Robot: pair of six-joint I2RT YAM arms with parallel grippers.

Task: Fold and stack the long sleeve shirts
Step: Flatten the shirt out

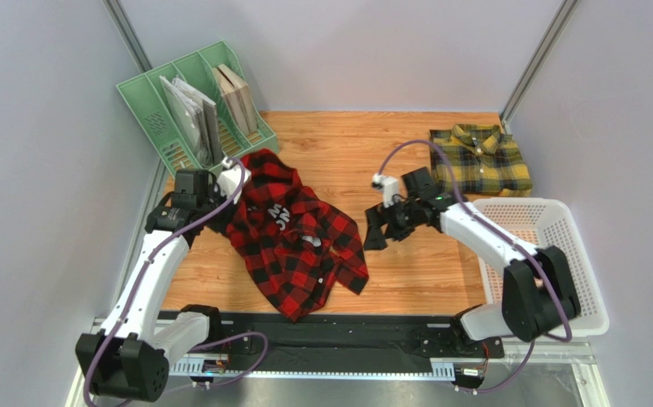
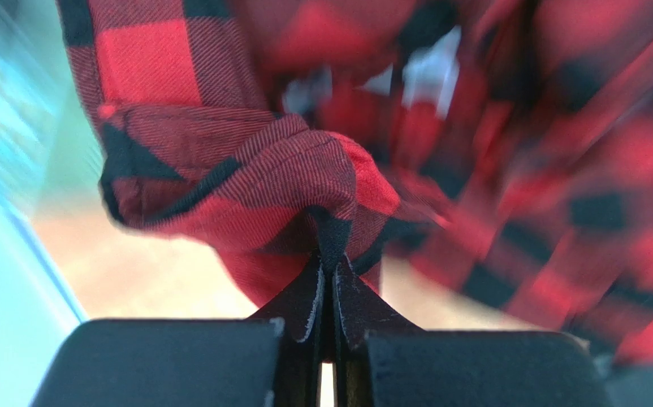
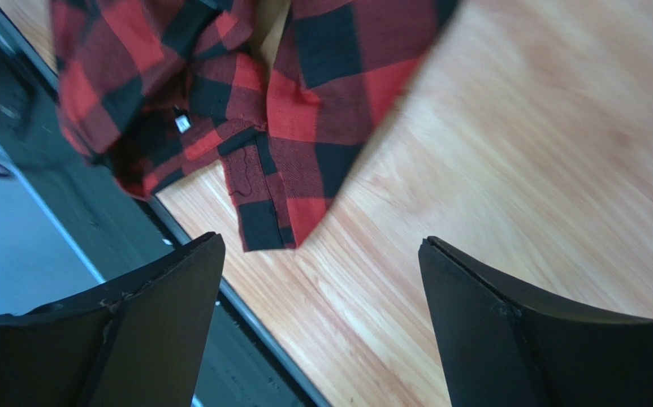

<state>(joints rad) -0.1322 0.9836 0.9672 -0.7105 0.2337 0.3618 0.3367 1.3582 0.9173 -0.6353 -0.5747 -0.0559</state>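
Red shirt (image 1: pixel 296 242) is seen crumpled at centre-left of the top view. Its upper edge is pinched by the clenched left gripper (image 2: pixel 331 259), likely for straightening. Right gripper (image 1: pixel 379 231) is held released beside it. Yellow shirt (image 1: pixel 481 161) is laid folded, upper right.

Crumpled red-and-black shirt (image 1: pixel 297 242) on wooden table (image 1: pixel 347 144), folded yellow shirt (image 1: pixel 481 161) far right, white basket (image 1: pixel 578 271), green file rack (image 1: pixel 147 110)

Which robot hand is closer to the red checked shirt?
Left. The left gripper is shut on a fold of the red-and-black plaid shirt at its far left end. The right gripper hangs open beside the shirt's right edge, holding nothing.
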